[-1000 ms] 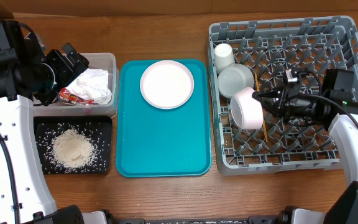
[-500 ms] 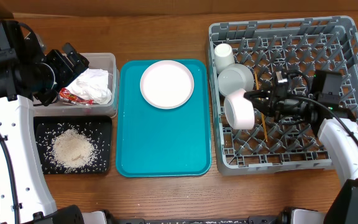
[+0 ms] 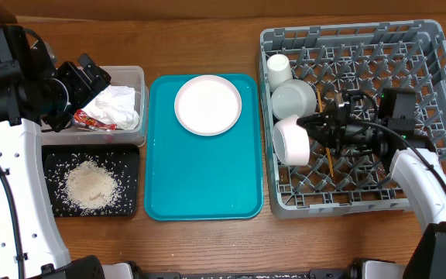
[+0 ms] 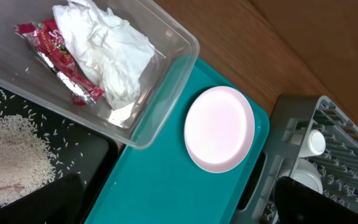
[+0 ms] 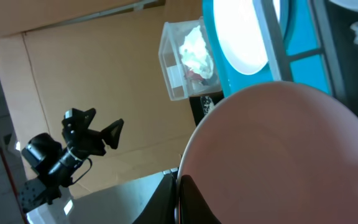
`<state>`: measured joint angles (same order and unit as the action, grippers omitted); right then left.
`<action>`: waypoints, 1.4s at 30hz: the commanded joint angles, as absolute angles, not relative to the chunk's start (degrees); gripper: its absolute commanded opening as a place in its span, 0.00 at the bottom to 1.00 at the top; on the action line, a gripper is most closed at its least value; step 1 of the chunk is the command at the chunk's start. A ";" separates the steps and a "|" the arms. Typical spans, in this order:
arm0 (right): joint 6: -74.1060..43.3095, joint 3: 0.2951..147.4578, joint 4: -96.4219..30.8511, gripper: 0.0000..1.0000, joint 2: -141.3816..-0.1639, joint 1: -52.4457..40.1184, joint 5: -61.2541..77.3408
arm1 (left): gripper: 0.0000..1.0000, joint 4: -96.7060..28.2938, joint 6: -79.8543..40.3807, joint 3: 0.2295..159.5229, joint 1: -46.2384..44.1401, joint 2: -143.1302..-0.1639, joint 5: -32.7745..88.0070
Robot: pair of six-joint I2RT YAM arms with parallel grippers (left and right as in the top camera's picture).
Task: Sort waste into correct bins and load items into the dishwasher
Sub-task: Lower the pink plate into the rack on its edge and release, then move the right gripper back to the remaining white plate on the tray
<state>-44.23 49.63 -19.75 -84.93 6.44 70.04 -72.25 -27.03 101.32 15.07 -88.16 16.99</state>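
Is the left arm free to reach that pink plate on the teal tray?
Probably yes: the left gripper hangs open over the clear tub, and the pink plate lies alone, uncovered, on the teal tray right beside it.

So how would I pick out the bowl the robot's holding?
Find the grey dish rack right of the teal tray. Along its left wall sit a cup, a bowl, then the held bowl: the only one tipped sideways, gripped by the right fingers.
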 commanded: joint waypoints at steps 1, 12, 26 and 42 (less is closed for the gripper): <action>-41.47 48.69 -19.81 0.04 -84.97 7.11 68.55 | 1.00 -72.16 -27.00 102.54 14.96 -87.26 17.41; -35.75 48.69 -19.84 0.20 -84.97 12.23 66.85 | 1.00 -72.16 -27.00 102.54 14.96 -87.26 17.41; -34.04 50.74 -18.31 0.31 -84.97 15.33 64.60 | 1.00 -72.16 -27.00 102.54 14.96 -87.26 17.41; -13.15 82.13 -36.56 0.48 -84.90 -21.02 7.09 | 1.00 -72.16 -27.00 102.54 14.96 -87.26 17.41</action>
<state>-21.50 80.38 -37.71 -85.27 -11.75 30.20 -72.25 -27.03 101.32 15.07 -88.16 16.99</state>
